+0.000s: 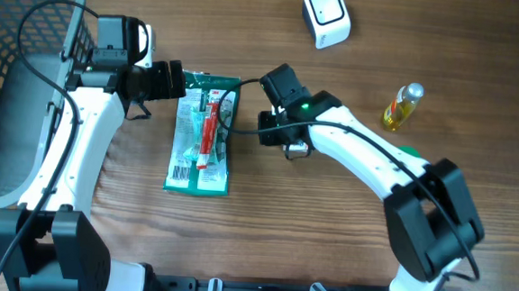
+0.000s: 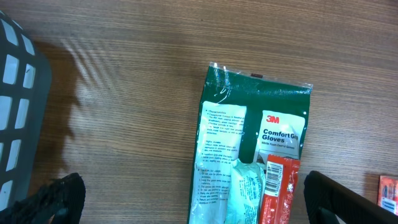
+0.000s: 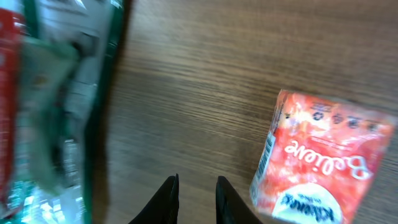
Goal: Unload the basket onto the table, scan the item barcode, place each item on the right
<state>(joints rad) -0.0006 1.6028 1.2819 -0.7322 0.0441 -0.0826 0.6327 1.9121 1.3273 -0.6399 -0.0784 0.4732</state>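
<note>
Fingertips [image 3: 168, 200] of the right gripper [image 3: 194, 202] stand narrow, with only a thin strip of bare wood showing in the gap and nothing held between them. They hang over the brown wood-grain table [image 3: 205, 81], in the clear lane between two things: to one side the blurred edge of the flat green plastic packet of gloves [image 1: 201, 137], to the other a crinkled orange-red foil packet with white lettering [image 3: 323, 155], which lies flat and apart from the fingertips. The left gripper [image 2: 202, 204] is spread wide, its two black fingers at the lower corners of the left wrist view and the upper part of the glove packet lying on the table between and below them, not gripped. From overhead this gripper sits at the top end of the packet, while the right arm reaches in from the opposite side, just beside the packet's right edge. The packet lies flat and lengthwise near the middle of the table, printed face up, with a barcode [image 1: 179, 170] showing at its lower left corner. A grey plastic mesh basket [image 1: 33, 5] stands at the table's left end, well apart from the packet. A small white rounded box with a dark window [image 1: 326, 14] sits at the far edge, and a small yellow bottle with a silver cap [image 1: 403, 106] lies to the right
</note>
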